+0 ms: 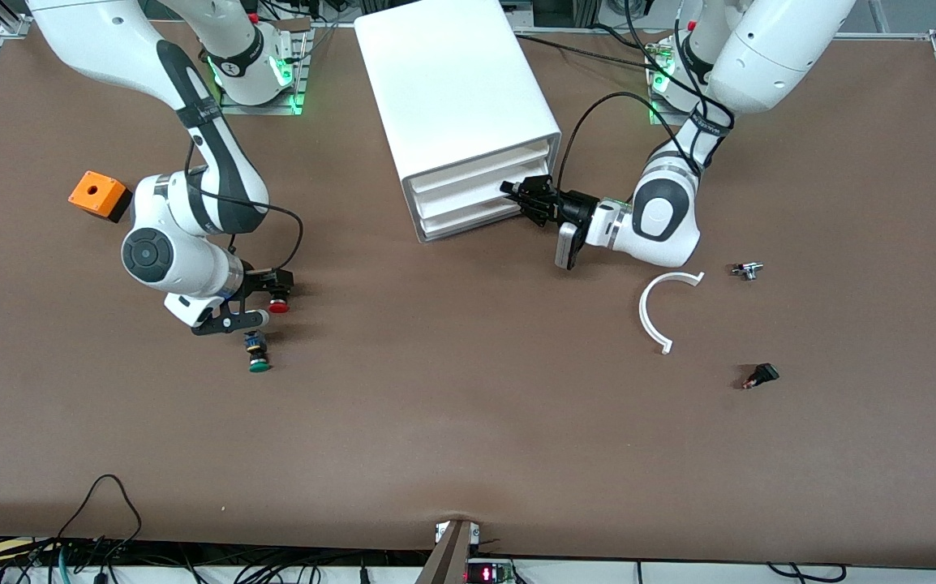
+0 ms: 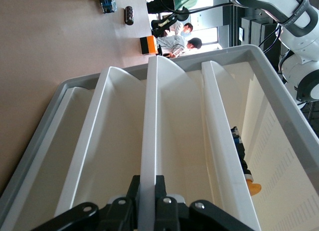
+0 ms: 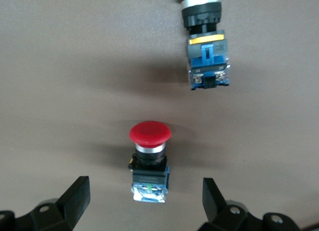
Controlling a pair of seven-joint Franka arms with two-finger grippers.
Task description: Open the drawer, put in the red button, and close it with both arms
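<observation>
Left gripper (image 1: 517, 193): fingers clenched on the drawer (image 1: 468, 191) front lip. Right gripper (image 3: 147, 203): fingers released, straddling the red button (image 3: 149, 161) on open counter (image 1: 468, 405).

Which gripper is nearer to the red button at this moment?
Right. The right gripper hangs open just over the red button, its fingers either side of it. The left gripper is at the cabinet, shut on the middle drawer front.

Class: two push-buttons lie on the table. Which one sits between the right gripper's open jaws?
The red button, farther from the front camera. The green-capped button lies beside it, outside the right gripper.
</observation>
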